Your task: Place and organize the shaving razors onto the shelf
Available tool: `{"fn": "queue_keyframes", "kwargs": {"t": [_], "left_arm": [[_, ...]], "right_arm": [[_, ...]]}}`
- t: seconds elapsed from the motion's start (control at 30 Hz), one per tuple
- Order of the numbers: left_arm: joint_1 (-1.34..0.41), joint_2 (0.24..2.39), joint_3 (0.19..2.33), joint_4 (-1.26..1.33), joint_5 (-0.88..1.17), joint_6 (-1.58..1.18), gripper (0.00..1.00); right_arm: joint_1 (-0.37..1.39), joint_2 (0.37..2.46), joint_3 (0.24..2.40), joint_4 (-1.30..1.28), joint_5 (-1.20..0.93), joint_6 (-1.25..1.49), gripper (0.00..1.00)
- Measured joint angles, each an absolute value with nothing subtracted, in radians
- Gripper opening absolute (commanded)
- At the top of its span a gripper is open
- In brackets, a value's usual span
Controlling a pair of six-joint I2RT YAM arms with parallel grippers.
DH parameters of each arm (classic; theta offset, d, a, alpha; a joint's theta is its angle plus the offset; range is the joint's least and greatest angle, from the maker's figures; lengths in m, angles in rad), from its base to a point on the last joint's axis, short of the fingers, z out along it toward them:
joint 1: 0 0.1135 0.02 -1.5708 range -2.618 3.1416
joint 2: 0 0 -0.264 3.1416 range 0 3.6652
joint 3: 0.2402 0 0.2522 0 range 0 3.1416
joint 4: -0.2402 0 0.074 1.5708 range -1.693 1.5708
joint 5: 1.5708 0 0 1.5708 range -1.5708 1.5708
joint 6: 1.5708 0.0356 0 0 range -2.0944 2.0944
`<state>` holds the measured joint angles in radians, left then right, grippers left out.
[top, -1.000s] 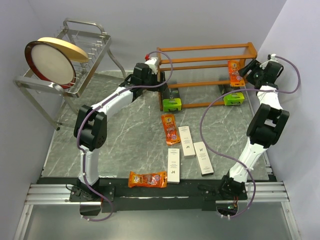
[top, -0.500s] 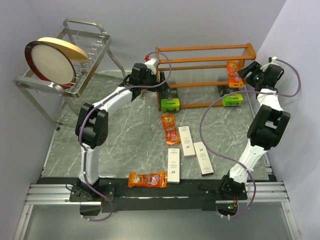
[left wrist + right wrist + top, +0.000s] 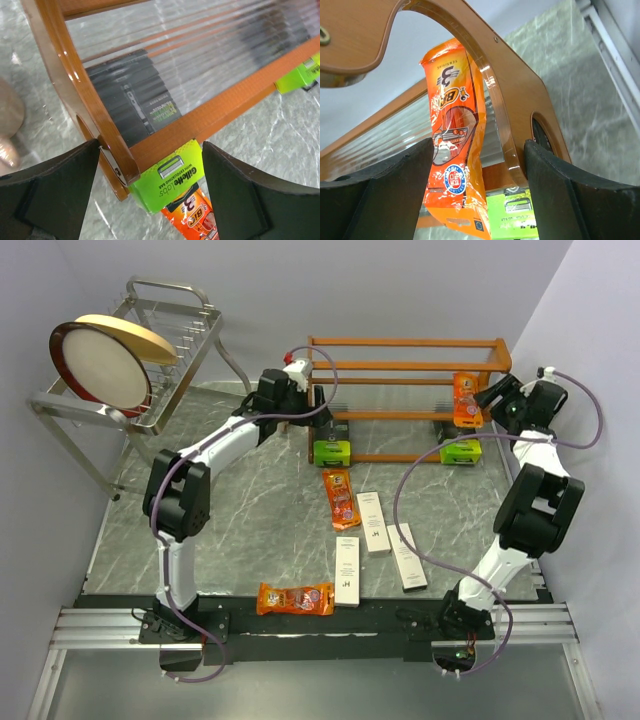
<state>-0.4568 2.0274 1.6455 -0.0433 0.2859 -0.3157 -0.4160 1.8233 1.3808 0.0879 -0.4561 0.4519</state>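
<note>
Shelf (image 3: 400, 342) has slid left & squared up vs 1 s ago, taking its orange packet (image 3: 465, 400) + green packs (image 3: 331, 452) along. Five packs lie loose on the table (image 3: 250, 510). Left gripper (image 3: 150, 150) & right gripper (image 3: 479, 145) are spread wide round the shelf ends, grasping nothing, so prob. repositioning, not placing.
</note>
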Motion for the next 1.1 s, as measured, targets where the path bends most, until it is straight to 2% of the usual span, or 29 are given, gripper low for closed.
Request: {"fn": "queue_keyframes", "kwargs": {"t": [0.07, 0.33, 0.53, 0.67, 0.77, 0.93, 1.1], "left_arm": [[-0.458, 2.011, 1.627, -0.047, 0.258, -0.319, 0.99], [-0.517, 1.866, 1.547, -0.166, 0.034, -0.337, 0.99], [-0.506, 1.591, 1.348, -0.235, 0.043, -0.329, 0.99], [-0.482, 1.36, 1.14, -0.263, 0.195, -0.227, 0.99], [-0.483, 1.26, 1.06, -0.354, 0.41, -0.048, 0.99], [-0.511, 1.275, 1.048, -0.64, 0.643, 0.346, 0.96], [-0.612, 1.282, 0.906, -0.796, 0.656, 0.566, 0.98]], "right_arm": [[-0.416, 1.794, 1.35, 0.08, -0.454, 0.451, 0.8], [-0.402, 1.691, 1.321, -0.015, -0.448, 0.433, 0.89], [-0.403, 1.513, 1.309, -0.1, -0.39, 0.413, 0.93], [-0.407, 1.313, 1.218, -0.144, -0.336, 0.372, 0.93], [-0.411, 1.16, 1.113, -0.201, -0.329, 0.32, 0.93], [-0.41, 1.032, 0.992, -0.327, -0.343, 0.233, 0.93], [-0.409, 1.037, 0.987, -0.397, -0.386, 0.158, 0.92]]}}
